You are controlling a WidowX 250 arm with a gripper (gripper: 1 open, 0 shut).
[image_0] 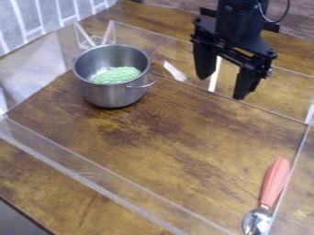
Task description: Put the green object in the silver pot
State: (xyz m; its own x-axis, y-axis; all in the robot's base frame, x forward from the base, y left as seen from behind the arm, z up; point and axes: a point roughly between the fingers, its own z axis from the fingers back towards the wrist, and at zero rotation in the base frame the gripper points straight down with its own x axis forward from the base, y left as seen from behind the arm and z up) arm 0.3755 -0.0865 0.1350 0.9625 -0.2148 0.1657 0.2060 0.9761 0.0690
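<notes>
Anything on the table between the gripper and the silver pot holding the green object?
Only bare wood tabletop in the camera view; nothing sits between the open gripper and the silver pot, where the green object lies.
</notes>
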